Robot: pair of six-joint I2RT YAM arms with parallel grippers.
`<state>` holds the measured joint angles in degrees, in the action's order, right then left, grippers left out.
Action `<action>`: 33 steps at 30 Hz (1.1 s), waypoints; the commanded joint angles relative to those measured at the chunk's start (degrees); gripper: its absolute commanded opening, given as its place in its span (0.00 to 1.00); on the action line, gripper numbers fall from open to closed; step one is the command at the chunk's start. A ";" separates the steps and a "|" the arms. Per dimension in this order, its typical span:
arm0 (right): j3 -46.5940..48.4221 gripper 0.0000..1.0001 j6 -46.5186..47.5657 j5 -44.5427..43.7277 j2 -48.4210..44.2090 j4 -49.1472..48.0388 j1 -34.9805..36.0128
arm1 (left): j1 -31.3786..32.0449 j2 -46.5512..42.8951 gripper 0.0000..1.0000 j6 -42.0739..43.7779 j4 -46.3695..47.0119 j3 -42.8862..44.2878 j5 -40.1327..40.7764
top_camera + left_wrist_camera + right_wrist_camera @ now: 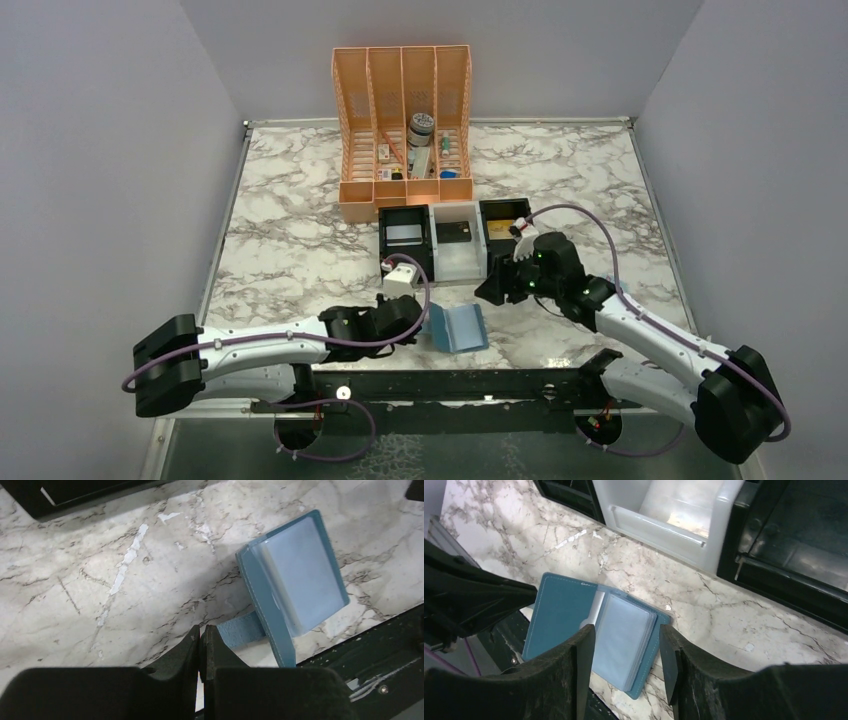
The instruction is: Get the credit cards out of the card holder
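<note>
- Where the marble table (290, 230) meets its near edge, the card holder (455, 328) lies open with its inside up and its clear pocket sleeves showing.
- Its small tab (242, 629) points left and reaches the tip of the left gripper (201, 632), whose fingers are pressed together low over the table. Whether the tab is caught between them cannot be told from the wrist view.
- Just beyond the holder and to its right, the right gripper (626, 637) hangs above it with its fingers spread and nothing between them. The sleeved panel shows through the gap.
- Farther back, a black-and-white three-compartment tray (455, 262) sits on the table. A silver-white card (405, 235) lies in its left section, a dark card (455, 232) in the middle one, and a gold-tan credit card (497, 228) in the right one.
- Against the far wall stands an orange file rack (403, 120) with small items in its slots.
</note>
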<state>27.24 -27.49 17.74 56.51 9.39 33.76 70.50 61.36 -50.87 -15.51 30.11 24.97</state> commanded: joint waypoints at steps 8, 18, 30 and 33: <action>2.10 0.50 4.30 7.47 3.91 -3.84 0.00 | -0.21 -1.55 0.00 -2.78 -3.03 -2.08 2.81; -2.40 0.44 2.11 12.84 8.38 -8.23 0.08 | -0.22 -0.70 0.00 -4.91 -0.89 -4.96 3.54; 0.11 0.43 1.68 18.26 17.93 -11.07 0.07 | -0.23 5.17 0.00 -4.13 1.08 -2.83 3.59; -1.02 0.43 1.48 18.57 16.50 -10.88 0.00 | -0.21 6.31 0.00 -4.85 1.45 -2.89 2.37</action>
<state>27.62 -25.47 34.24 74.81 0.56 33.76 70.50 66.37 -54.96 -15.59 25.80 27.70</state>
